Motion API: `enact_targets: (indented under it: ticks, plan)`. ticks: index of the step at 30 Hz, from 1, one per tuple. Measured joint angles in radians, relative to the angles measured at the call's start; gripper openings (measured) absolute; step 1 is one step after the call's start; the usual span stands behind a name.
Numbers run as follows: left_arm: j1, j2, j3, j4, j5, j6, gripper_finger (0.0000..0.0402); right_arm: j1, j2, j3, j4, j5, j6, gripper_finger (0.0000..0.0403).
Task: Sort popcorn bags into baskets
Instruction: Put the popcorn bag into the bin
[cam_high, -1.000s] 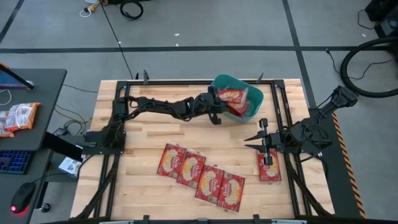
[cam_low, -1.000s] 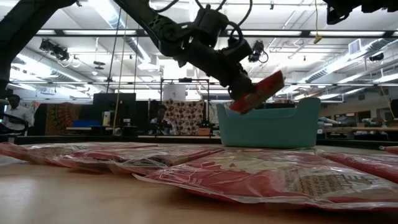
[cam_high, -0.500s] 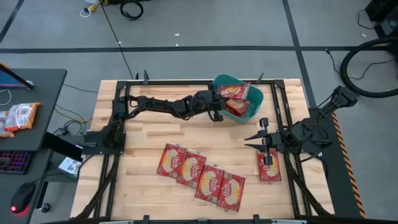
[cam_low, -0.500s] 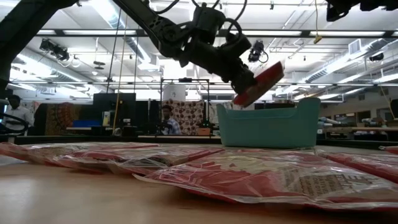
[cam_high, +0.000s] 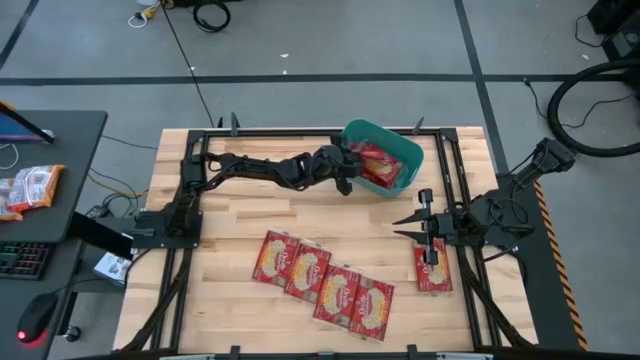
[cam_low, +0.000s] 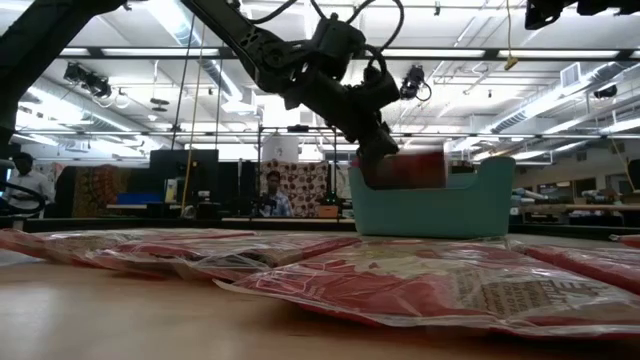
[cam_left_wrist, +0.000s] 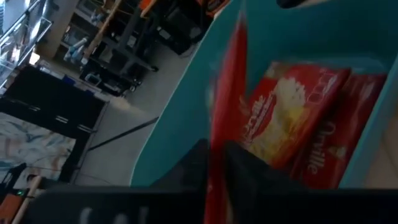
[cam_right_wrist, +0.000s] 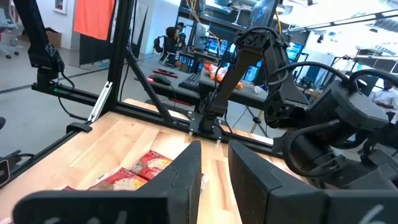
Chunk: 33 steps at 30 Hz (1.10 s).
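The teal tub (cam_high: 417, 153) stands at the table's far edge and holds red popcorn bags (cam_high: 383, 176). My left gripper (cam_high: 347, 173) is at the tub's left rim, opening to let go of another red bag (cam_low: 408, 170) that sits level, half sunk behind the tub's wall (cam_low: 430, 205). The left wrist view shows this bag (cam_left_wrist: 225, 106) edge-on above the bags lying in the tub (cam_left_wrist: 280, 118). A slanted row of several bags (cam_high: 325, 283) lies flat on the table's near half. My right gripper (cam_high: 424, 226) hovers open, just beyond one more flat bag (cam_high: 432, 268) on the right. My left gripper is releasing the red bag from between its two fingers at the bag's left end (cam_low: 378, 172), reaching in from the table's left and slanting down. The bag is clear of the table and roughly level over the tub's inside. Whether it touches the bags below cannot be told.
Black frame rails (cam_high: 452, 170) run along the table's sides and far edge. A side desk on the left carries orange-and-white snack packets (cam_high: 30, 188), a keyboard and a mouse. Bare wood (cam_high: 250, 215) lies between the tub and the row. People (cam_low: 270, 190) sit in the room behind.
My left gripper has carried its bag a little farther over the tub, first rising, then dropping. The bag, which was tilted with its free end up above the rim, has turned level and sunk partly behind the tub's wall.
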Motion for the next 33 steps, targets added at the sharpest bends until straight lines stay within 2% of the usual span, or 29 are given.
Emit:
enact_targets:
  ticks: [5,7,9,12,15,21,23,29,33]
  plan:
    - [-0.005,0.0,0.0,-0.031,0.006,0.002,0.013,0.0,0.0,0.0,-0.001,0.0,0.001,0.0086]
    - [-0.011,-0.009,0.0,-0.032,-0.034,-0.003,0.0149,0.0,0.0,0.0,-0.003,0.0,0.003,0.0086]
    - [-0.021,-0.034,0.0,-0.043,-0.069,-0.012,0.0158,0.0,0.0,0.0,-0.006,0.0,0.004,0.0086]
    - [-0.034,-0.097,0.001,-0.124,-0.065,-0.085,0.0159,0.0,0.0,0.0,-0.007,0.001,0.004,0.0086]
    - [-0.046,-0.177,0.002,-0.298,0.01,-0.212,0.0149,0.0,0.0,0.0,-0.011,0.001,0.012,0.0086]
    - [-0.078,-0.304,0.002,-0.672,0.287,-0.503,0.0135,0.0,0.0,0.0,-0.015,0.001,0.02,0.0086]
    - [-0.104,-0.322,0.002,-0.772,0.343,-0.566,0.0135,0.0,0.0,0.0,-0.015,0.001,0.023,0.0086]
    - [-0.222,-0.322,-0.001,-1.047,0.402,-0.763,0.0135,0.0,0.0,0.0,-0.016,0.0,0.031,0.0086]
    - [-0.314,-0.321,-0.039,-1.12,0.399,-0.857,0.0135,0.0,0.0,0.0,-0.023,0.0,0.05,0.0086]
